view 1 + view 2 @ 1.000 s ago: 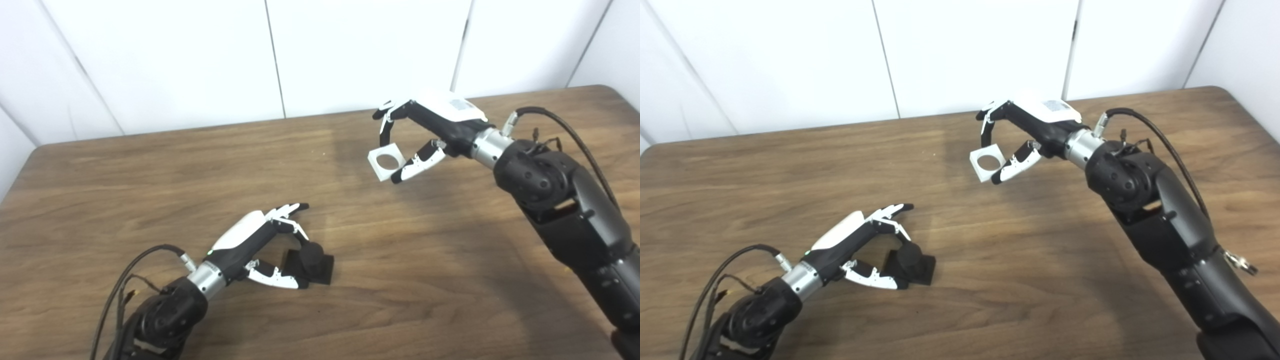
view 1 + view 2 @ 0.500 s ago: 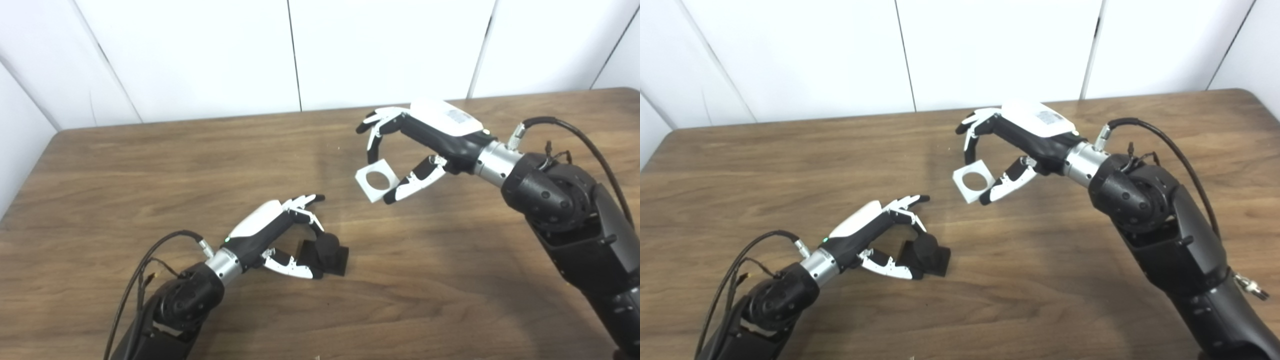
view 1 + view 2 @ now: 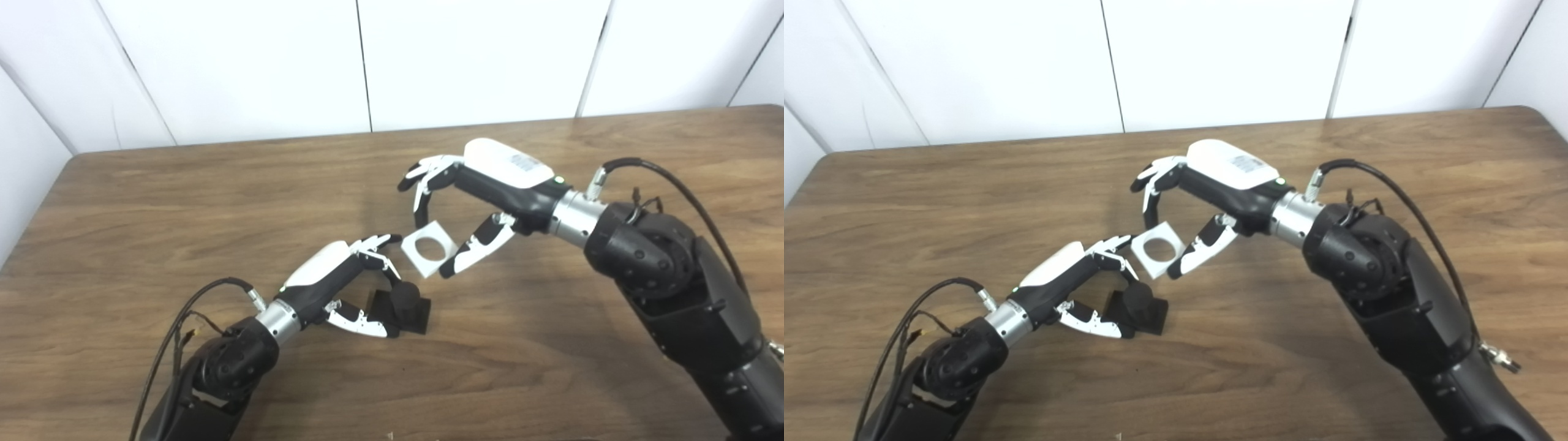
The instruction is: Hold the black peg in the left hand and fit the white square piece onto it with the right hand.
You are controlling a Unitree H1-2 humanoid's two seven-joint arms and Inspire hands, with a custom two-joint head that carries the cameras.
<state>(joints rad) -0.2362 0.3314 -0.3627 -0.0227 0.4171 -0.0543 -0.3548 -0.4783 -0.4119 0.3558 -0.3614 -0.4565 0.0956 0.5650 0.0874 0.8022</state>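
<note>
The black peg (image 3: 404, 299), a short round post on a square black base, rests on the wooden table (image 3: 184, 202) near its front middle. My left hand (image 3: 343, 283) is shut on the black peg, with a finger on the post and the thumb at the base. The white square piece (image 3: 430, 248), which has a round hole through it, hangs tilted in the air just above and right of the peg. My right hand (image 3: 471, 202) is shut on the white square piece, pinching it between thumb and fingers. The same piece (image 3: 1159, 249) and peg (image 3: 1138, 303) show in the right eye view.
White wall panels (image 3: 478, 55) stand behind the table's far edge. Black cables run off both wrists. My right forearm (image 3: 667, 275) crosses the table's right half above the surface.
My right hand has carried the white square piece down and to the left, from over the far middle to just above the peg. The left hand stays on the peg. The camera shifted.
</note>
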